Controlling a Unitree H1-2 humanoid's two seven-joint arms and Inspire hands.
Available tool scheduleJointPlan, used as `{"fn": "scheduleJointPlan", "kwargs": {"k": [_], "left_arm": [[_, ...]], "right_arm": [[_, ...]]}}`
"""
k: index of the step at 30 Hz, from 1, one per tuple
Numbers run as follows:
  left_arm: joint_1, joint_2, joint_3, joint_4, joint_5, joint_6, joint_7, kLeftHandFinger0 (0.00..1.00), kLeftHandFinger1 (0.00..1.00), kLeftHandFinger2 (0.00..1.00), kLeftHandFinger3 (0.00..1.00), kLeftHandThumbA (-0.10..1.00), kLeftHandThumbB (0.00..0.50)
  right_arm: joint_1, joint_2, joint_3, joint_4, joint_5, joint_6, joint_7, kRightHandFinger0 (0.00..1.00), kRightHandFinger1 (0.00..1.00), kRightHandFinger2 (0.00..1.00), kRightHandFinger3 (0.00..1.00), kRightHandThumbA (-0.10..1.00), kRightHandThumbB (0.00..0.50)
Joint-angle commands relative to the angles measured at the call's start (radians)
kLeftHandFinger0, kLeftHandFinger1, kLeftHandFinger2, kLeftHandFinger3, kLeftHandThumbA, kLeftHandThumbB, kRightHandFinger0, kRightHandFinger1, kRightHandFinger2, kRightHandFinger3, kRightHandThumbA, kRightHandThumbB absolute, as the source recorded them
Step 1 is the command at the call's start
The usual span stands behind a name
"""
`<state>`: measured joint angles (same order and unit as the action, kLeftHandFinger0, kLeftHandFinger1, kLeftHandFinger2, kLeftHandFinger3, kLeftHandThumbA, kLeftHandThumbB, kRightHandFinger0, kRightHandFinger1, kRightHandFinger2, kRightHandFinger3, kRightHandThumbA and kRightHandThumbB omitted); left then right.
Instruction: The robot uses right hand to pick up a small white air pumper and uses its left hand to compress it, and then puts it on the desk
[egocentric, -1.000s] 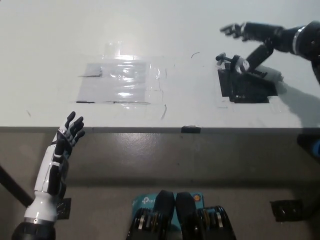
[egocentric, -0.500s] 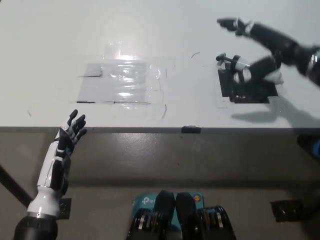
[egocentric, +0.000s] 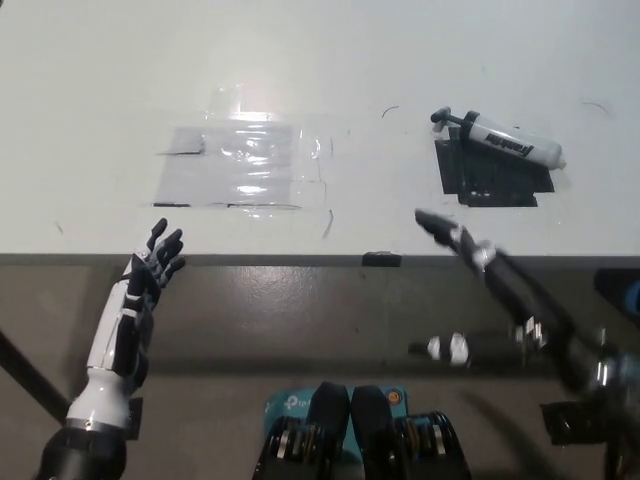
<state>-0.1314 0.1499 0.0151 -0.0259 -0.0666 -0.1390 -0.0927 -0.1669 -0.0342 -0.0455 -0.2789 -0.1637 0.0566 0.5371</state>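
A pale bench carries the air pumper on a black patch; left of it lies clear film. Both hands, left and right, hang spread and empty before the bench's edge.

right hand withdrawn from air pumper

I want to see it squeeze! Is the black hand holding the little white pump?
No, the air pump lies alone on the desk, far from the right hand.

lab: taped white desk, bare floor.
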Motion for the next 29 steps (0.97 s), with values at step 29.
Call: {"fn": "scheduleJointPlan", "kwargs": {"k": [29], "left_arm": [[0.101, 0.041, -0.013, 0.052, -0.029, -0.092, -0.072, 1.0, 1.0, 1.0, 1.0, 1.0, 0.238]], "right_arm": [[0.1, 0.08, -0.034, 0.353, 0.024, -0.501, -0.367, 1.0, 1.0, 1.0, 1.0, 1.0, 0.22]]}}
